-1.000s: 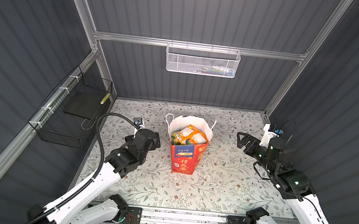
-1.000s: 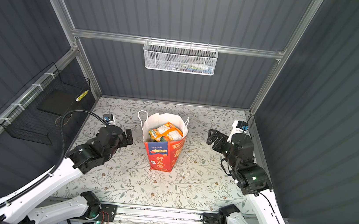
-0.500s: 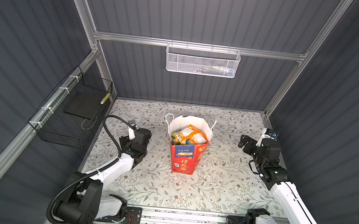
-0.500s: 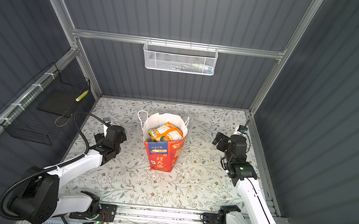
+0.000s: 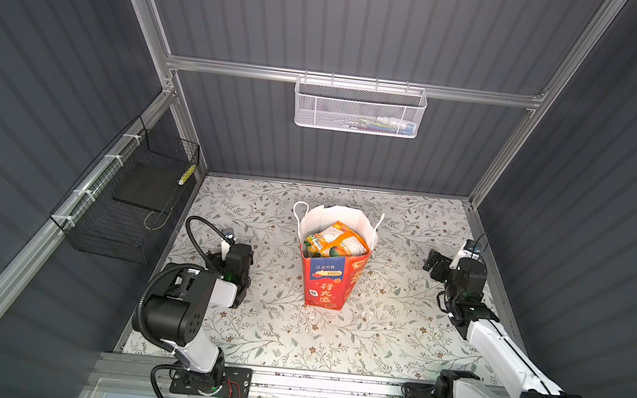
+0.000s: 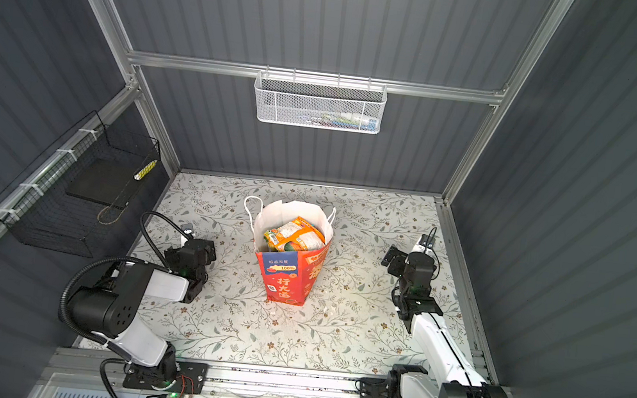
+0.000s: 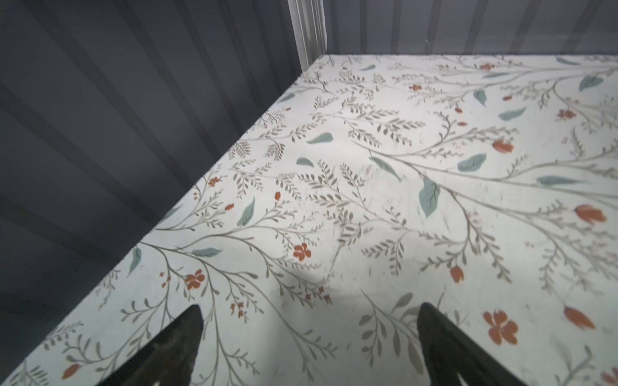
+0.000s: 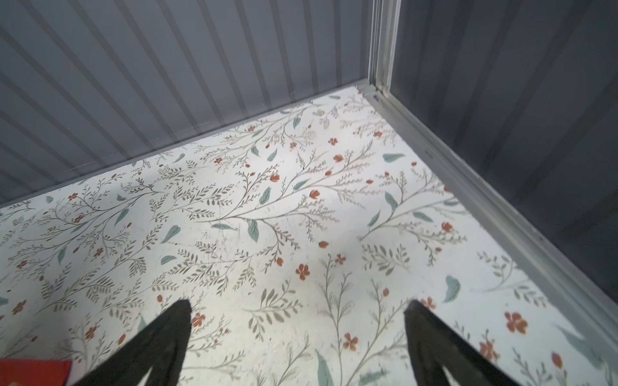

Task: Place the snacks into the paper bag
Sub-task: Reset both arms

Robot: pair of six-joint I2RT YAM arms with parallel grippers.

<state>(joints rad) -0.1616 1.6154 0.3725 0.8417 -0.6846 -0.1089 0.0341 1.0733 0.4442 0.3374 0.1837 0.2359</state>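
The left hand (image 7: 310, 310) and right hand (image 8: 297, 305) have been drawn back from the tall red paper gift bag (image 5: 326, 278), wide and empty. The glossy plastic snack packets (image 5: 338, 241) are piled inside it; packing is judged complete.

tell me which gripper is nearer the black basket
Left. The left gripper is close to the black basket, on its side of the table; the right gripper is across it, past the bag.

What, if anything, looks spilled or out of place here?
Nothing stands out. The paper bag stands upright mid-table with the snacks inside it; none show on the table. The left gripper and right gripper are open and empty.
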